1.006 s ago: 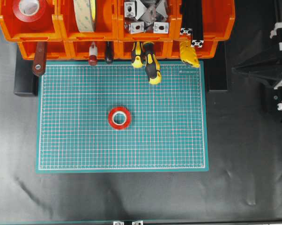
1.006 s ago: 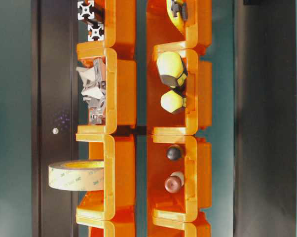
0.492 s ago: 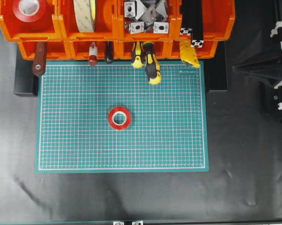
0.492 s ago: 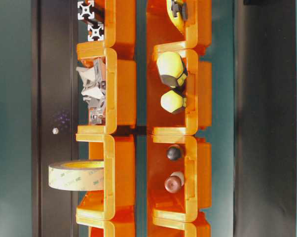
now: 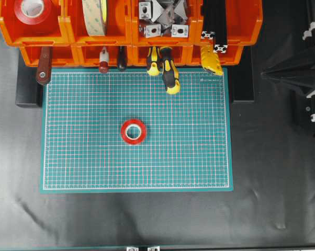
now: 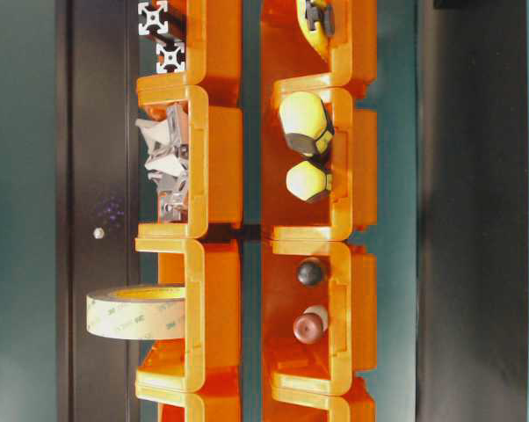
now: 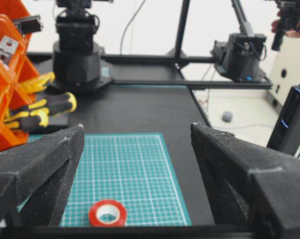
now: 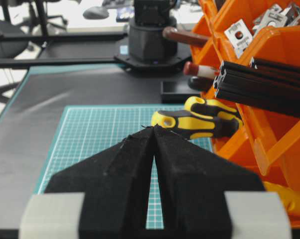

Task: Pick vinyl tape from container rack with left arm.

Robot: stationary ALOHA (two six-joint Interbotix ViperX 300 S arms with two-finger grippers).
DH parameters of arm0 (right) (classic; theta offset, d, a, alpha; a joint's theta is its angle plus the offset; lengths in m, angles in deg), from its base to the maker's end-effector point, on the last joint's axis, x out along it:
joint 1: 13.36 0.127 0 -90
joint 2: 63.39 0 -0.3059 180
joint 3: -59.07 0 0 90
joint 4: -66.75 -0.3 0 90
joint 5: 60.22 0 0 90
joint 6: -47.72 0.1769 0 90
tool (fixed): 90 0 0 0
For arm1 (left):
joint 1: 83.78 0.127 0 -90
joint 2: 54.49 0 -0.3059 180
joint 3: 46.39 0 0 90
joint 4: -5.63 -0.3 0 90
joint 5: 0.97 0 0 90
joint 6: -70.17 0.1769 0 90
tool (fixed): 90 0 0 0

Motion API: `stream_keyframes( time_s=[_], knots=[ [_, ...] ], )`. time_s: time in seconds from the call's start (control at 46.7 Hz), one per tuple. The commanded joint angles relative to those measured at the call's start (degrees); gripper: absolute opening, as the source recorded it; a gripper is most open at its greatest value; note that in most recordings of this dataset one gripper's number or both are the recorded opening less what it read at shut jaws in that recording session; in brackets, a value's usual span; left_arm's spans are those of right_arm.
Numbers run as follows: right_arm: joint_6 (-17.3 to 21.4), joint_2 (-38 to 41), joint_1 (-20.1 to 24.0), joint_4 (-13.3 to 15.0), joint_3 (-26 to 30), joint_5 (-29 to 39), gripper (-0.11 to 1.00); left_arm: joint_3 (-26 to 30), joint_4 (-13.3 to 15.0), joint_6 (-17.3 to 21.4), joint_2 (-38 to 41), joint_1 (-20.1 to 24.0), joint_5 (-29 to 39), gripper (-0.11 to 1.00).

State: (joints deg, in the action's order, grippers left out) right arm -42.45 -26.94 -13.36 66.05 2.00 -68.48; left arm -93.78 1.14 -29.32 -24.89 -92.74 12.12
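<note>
A red vinyl tape [image 5: 133, 131] roll lies flat on the green cutting mat [image 5: 189, 157]; the left wrist view shows it low between the fingers [image 7: 107, 213]. A second red roll [image 5: 33, 10] sits in the top-left bin of the orange container rack [image 5: 127, 32]. My left gripper [image 7: 137, 128] is open and empty, well back from the roll on the mat; the overhead view does not show it. At the right edge my right gripper [image 8: 153, 128] [image 5: 263, 77] is shut on nothing, pointing toward the mat.
The rack [image 6: 212, 176] also holds a cream-beige tape roll [image 5: 94, 15] [image 6: 133, 312], metal brackets [image 5: 162, 18] and black extrusions [image 5: 215, 26]. Yellow-black screwdrivers [image 5: 168, 73] and a brown handle [image 5: 43, 68] stick out of the lower bins over the mat's far edge.
The right arm has barely moved. The tape rolls and rack contents have not moved.
</note>
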Motion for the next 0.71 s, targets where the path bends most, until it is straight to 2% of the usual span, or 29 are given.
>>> stream_keyframes(
  time_s=[0.0,0.685],
  knots=[
    [-0.1,0.4,0.1,0.0,0.9,-0.5,0.00,0.4,0.1,-0.1,0.4,0.2,-0.4,0.83],
    [-0.1,0.5,0.1,0.0,0.9,-0.9,0.00,-0.2,0.1,-0.1,0.4,0.2,-0.2,0.83]
  ],
)
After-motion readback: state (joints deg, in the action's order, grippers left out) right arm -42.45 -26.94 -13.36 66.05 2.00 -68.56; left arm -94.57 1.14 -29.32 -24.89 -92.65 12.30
